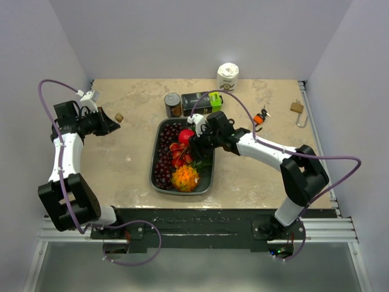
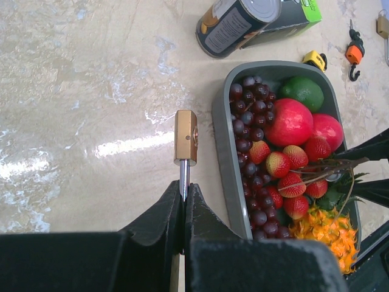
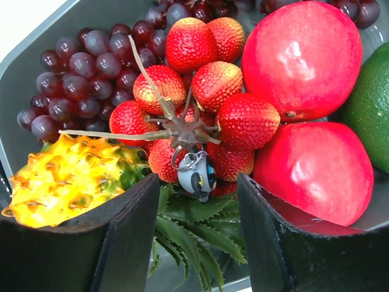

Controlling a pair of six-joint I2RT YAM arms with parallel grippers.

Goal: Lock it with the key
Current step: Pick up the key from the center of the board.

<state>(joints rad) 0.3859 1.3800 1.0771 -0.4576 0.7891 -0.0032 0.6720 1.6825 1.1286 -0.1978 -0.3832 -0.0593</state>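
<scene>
My left hand (image 2: 183,193) was clamped on the steel shackle of a brass padlock (image 2: 185,137), holding it out over the desk (image 2: 91,91), off to one side of the grey tray (image 2: 220,140). My right hand (image 3: 197,188) hung over that tray with its fingers apart, one on either side of the key (image 3: 197,173). The key lay among the strawberries (image 3: 243,118), next to a spiky yellow fruit (image 3: 67,176).

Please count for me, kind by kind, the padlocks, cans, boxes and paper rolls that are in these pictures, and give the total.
Padlocks: 2 (one held in the left gripper, one lying loose at the far right)
Cans: 1
Boxes: 1
Paper rolls: 1
Total: 5
</scene>
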